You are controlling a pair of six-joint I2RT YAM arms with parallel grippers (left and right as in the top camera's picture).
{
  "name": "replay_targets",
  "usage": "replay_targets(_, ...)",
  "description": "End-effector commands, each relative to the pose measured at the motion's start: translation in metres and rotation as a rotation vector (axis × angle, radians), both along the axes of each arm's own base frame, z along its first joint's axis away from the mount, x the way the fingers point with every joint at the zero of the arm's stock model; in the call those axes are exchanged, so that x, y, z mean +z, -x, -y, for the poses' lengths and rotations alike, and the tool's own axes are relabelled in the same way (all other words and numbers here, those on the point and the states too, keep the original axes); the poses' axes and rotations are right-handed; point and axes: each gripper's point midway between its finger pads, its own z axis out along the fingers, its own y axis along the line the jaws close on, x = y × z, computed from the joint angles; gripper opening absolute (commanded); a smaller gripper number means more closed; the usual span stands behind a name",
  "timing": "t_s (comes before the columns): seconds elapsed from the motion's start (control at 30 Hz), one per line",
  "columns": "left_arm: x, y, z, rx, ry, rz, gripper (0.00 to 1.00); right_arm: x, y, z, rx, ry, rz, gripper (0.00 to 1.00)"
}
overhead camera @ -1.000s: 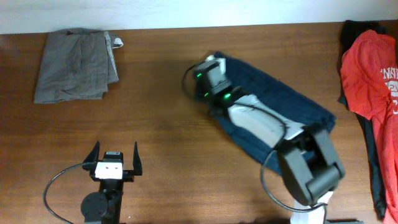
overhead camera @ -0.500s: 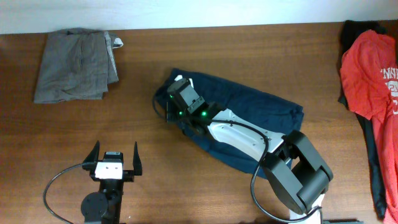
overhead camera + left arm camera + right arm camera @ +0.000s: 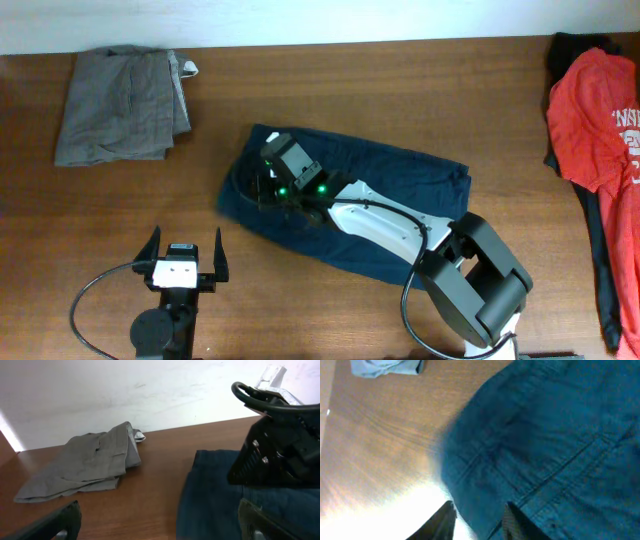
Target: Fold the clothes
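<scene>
**Navy garment spread mid-table, right gripper at its left edge**

The navy garment (image 3: 400,175) lies flat across the middle of the table (image 3: 330,80), slanting from upper left to lower right. The right arm reaches over it from the lower right. The right gripper (image 3: 258,188) sits low over the garment's left end. In the right wrist view its fingers (image 3: 445,519) stand partly apart, and the cloth's edge lies in the gap, not pinched. The left gripper (image 3: 186,240) is at the lower left over bare wood, near the garment but apart from it, with its fingers spread wide and nothing between them. A grey garment (image 3: 120,100) lies folded at the upper left. A red T-shirt (image 3: 590,110) with white lettering lies at the right edge.
</scene>
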Motion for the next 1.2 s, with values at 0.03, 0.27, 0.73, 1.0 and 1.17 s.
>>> replay_targets(0.03, -0.002, 0.0, -0.002, 0.009, -0.016, -0.003, 0.99, 0.049, -0.022, 0.02, 0.014, -0.002, 0.142, 0.59)
replay_targets(0.27, -0.002, 0.0, -0.002, 0.009, -0.016, -0.003, 0.99, 0.076, -0.041, 0.111, -0.134, 0.12, 0.122, 0.66)
replay_targets(0.73, -0.002, 0.0, -0.002, 0.009, -0.016, -0.003, 0.99, 0.015, 0.042, 0.304, -0.5, 0.413, -0.567, 0.35)
replay_targets(1.0, -0.002, 0.0, -0.002, 0.009, -0.016, -0.003, 0.99, -0.02, 0.066, 0.304, -0.517, 0.439, -0.639, 0.35)
replay_targets(1.17, -0.002, 0.0, -0.002, 0.009, -0.016, -0.003, 0.99, -0.04, 0.066, 0.302, -0.526, 0.383, -0.659, 0.25)
